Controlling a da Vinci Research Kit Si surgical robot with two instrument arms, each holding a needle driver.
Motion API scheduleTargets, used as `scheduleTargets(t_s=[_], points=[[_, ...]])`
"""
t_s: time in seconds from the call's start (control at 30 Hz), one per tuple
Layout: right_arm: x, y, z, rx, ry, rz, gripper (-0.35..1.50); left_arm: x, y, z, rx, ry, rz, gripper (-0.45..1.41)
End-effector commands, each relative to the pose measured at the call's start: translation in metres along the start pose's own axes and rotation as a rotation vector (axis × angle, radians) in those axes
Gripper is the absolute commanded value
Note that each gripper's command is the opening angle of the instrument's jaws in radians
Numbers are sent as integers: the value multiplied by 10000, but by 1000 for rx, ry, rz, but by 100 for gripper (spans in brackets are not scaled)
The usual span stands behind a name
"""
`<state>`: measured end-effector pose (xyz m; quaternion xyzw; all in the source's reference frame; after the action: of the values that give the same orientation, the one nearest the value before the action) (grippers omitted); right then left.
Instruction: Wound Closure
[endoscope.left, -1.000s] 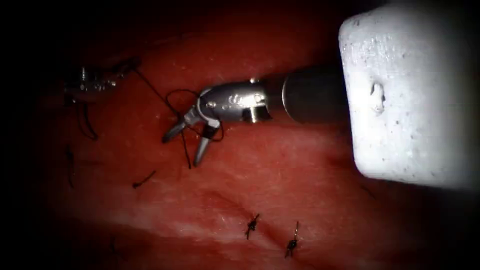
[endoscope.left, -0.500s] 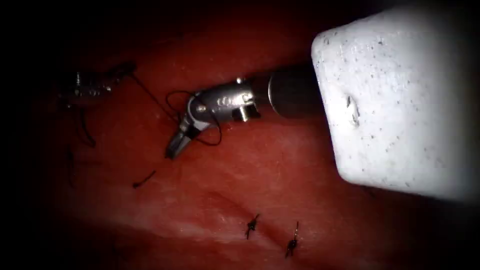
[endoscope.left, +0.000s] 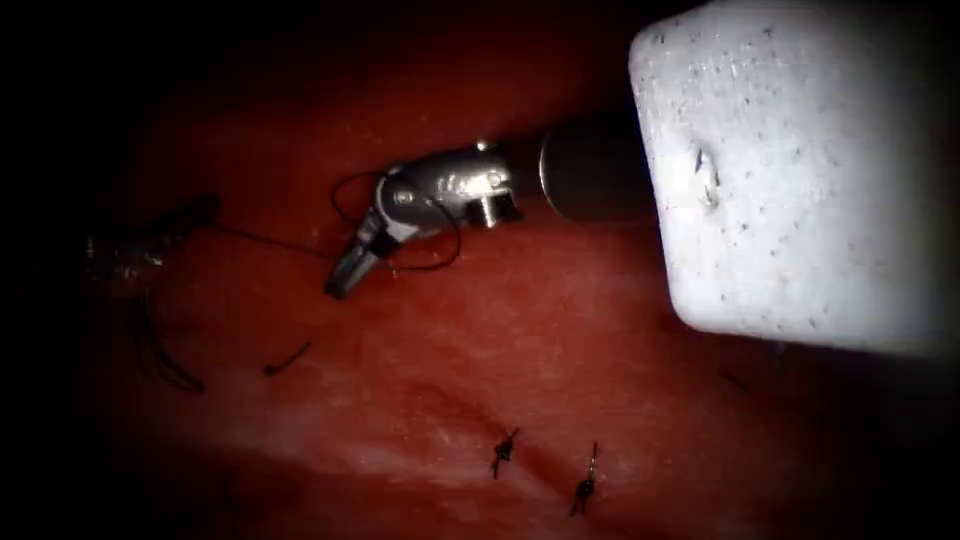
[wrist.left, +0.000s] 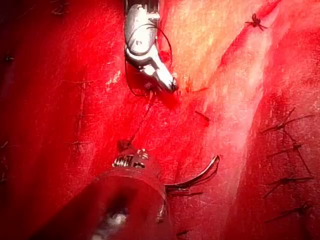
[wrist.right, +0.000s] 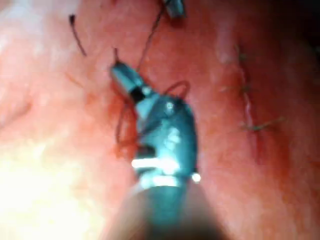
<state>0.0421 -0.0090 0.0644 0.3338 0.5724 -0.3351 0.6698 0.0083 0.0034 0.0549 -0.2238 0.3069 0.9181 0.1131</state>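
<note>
Your right tool has closed on the thread, looped round its wrist, while your left tool grips the far end, drawing that strand taut across the tissue, with the needle lying beside the left tool.

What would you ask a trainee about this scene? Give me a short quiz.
1. True or false: the right tool has its jaws wide open.
2. What is looped round the right tool's wrist? A: the needle. B: the thread. C: a flap of tissue.
3. Where is the needle, and does either tool hold it?

Key
1. False: its jaws are shut on the thread.
2. B.
3. It lies on the tissue beside the left tool, apparently not driven in. Neither tool holds it; the left tool grips the thread's other stretch.
</note>
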Motion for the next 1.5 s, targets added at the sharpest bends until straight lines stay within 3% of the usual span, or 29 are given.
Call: scheduleTargets(t_s=[0.03,0.17,0.27,0.5,0.67,0.83,1.0,1.13,1.3,1.5], points=[[-3,4,3,-10,20,8,-35,4,11,-10,0,8,8,-45],[-2,5,-5,-25,22,18,-35,10,27,-40,-1,24,27,-45],[-9,7,-14,-56,34,67,-35,19,54,-83,-20,43,49,-45],[-20,7,-25,-85,37,152,-35,34,83,-123,-41,79,62,-45],[-22,7,-26,-102,34,196,-35,60,110,-164,-69,120,75,-45],[-23,8,-29,-118,38,229,-35,79,109,-186,-80,139,75,-45],[-28,10,-34,-147,30,264,-35,112,66,-218,-92,179,52,-45],[-28,10,-34,-154,31,271,-35,127,55,-228,-79,199,43,-45],[-30,13,-37,-171,26,293,-35,155,73,-248,-73,232,49,-45],[-36,18,-41,-195,22,315,-35,161,77,-261,-92,254,58,-45]])
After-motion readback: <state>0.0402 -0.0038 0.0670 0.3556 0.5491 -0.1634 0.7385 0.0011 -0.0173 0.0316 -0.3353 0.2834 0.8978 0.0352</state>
